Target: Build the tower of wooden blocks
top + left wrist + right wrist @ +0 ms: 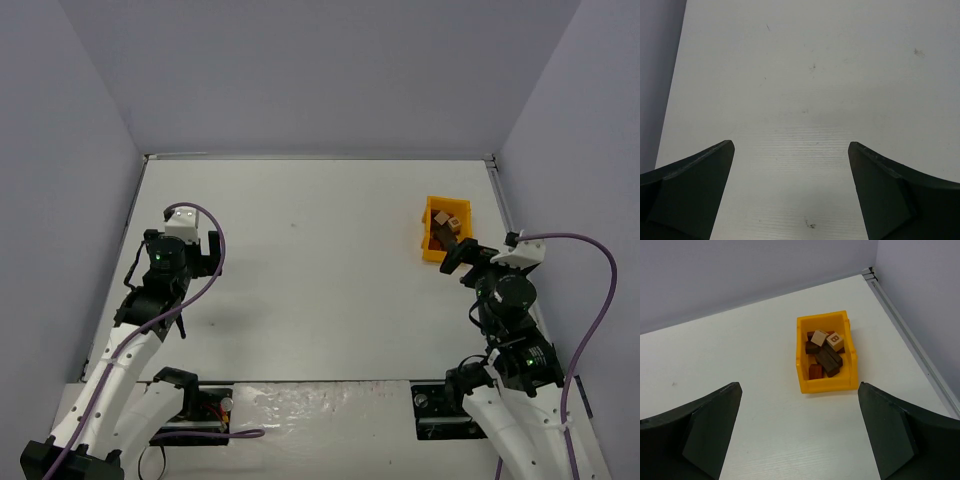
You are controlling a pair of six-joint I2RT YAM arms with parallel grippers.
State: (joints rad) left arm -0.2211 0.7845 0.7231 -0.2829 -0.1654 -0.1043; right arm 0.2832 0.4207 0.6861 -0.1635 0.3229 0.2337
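Observation:
Several wood blocks point(824, 356) in tan, reddish-brown and dark brown lie jumbled in a small yellow bin point(825, 385) at the table's far right. From above, the wood blocks point(447, 228) show inside the bin point(447, 201). My right gripper point(800, 386) is open and holds nothing. It hangs just short of the bin's near wall, and the top view shows the right gripper point(468, 260) at the bin's near corner. My left gripper point(791, 145) is open over bare white table on the left side point(185, 245), far from the blocks. No tower is in view.
Grey-violet walls close in the white table point(320, 270) at the back and on both sides. A metal rail point(912, 337) runs along the right edge beside the bin. Purple cables point(590, 300) loop off both wrists.

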